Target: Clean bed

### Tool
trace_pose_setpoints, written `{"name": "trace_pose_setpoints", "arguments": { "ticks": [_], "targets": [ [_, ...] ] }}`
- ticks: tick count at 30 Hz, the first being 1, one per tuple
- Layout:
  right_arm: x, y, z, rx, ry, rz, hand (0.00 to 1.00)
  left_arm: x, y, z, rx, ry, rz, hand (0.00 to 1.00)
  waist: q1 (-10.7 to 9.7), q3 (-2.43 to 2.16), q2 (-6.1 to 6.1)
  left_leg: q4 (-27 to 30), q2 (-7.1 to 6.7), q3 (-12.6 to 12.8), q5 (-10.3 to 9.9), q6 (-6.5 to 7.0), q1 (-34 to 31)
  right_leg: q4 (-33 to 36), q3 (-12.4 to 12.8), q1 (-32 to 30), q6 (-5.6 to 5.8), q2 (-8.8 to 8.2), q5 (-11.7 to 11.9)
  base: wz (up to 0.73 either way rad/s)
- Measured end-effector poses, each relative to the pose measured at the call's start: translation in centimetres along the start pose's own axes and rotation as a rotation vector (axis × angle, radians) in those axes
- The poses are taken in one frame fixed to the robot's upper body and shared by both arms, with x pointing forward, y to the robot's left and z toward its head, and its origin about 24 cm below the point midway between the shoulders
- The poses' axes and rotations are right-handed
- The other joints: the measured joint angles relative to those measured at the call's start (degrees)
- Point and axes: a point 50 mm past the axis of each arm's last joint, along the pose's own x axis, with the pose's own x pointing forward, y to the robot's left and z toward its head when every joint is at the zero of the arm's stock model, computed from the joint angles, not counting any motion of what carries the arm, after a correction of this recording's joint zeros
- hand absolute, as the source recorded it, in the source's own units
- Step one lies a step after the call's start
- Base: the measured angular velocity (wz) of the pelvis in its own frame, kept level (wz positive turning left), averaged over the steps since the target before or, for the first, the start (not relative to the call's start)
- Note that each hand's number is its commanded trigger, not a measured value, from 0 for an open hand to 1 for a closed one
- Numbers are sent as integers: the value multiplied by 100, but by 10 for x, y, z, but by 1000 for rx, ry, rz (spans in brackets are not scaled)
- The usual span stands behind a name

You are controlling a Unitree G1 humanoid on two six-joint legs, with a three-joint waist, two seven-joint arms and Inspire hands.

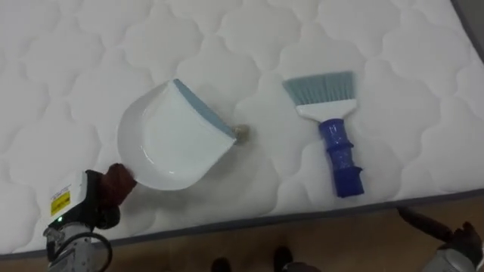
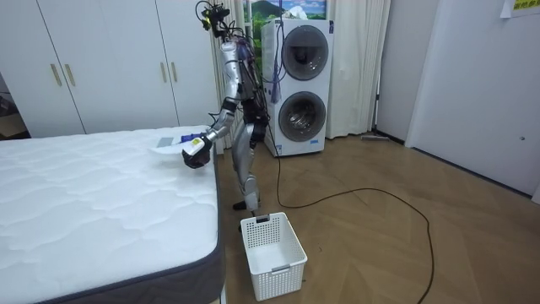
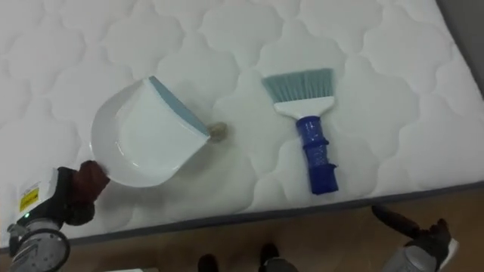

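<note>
A white dustpan (image 1: 170, 140) with a grey-blue lip is held just above the white quilted mattress (image 1: 76, 60), its mouth turned to the right. My left hand (image 1: 106, 193) is curled round the pan's rear handle near the mattress's front edge. A small beige scrap (image 1: 242, 134) rests right at the pan's lip. Further right lies a hand brush (image 1: 336, 128) with a blue handle and pale teal bristles pointing away from me; nothing touches it. My right hand (image 1: 442, 230) hangs below the mattress edge at the lower right, its fingers relaxed and holding nothing.
In the room view I stand at the bed's side edge (image 2: 215, 211), with a stacked washer and dryer (image 2: 299, 84) behind me. A white laundry basket (image 2: 272, 253) sits on the wooden floor by the bed. White wardrobes (image 2: 110, 63) line the wall.
</note>
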Motion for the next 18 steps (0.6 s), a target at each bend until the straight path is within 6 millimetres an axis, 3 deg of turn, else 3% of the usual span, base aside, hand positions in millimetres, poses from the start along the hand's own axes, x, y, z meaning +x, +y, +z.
{"name": "trace_pose_setpoints", "arguments": {
  "ticks": [5,10,18],
  "targets": [
    [-4,10,23,-20,-137,-19,0,-6,-4,-7,54,-11,-28,100,-21,-8,-27,12,-3,1,-5,9,-101,-10,-1,-90,7,-2,8,-1],
    [-15,32,54,-154,-394,-28,0,-11,-7,-18,107,16,-64,100,9,-7,-22,-18,-6,-7,-4,10,-88,-43,-5,-77,9,-5,10,0],
    [-35,52,74,-188,-599,-26,0,-14,-13,-21,152,35,-108,100,156,-3,-13,-77,-16,-57,-4,10,-86,-86,-17,-55,24,-45,17,1]
  ]
}}
